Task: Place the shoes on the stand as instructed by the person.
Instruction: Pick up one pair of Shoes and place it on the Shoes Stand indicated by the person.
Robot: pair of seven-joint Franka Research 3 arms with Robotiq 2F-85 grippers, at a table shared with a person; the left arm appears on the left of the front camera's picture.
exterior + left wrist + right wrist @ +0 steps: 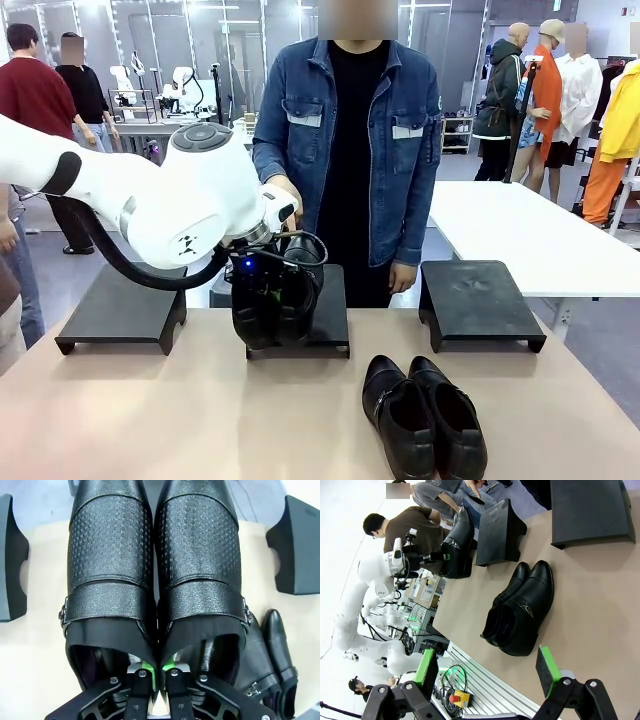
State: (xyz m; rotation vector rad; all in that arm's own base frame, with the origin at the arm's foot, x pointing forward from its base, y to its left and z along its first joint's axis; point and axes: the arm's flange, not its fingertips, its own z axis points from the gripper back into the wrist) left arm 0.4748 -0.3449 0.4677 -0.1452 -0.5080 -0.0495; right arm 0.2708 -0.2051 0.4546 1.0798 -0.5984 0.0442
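At the beige table (150, 420), your left gripper (156, 670) pinched 2 black leather shoes (110, 570) by their thin inner walls, so they could slip. Right gripper (487, 665) gaped.

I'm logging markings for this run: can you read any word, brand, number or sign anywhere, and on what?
No legible text anywhere.
Left arm's white housing: a small dark emblem, no letters.
Held pair of shoes and loose pair of shoes: no print visible.
Background boxes in the right wrist view: labels too blurred to read.
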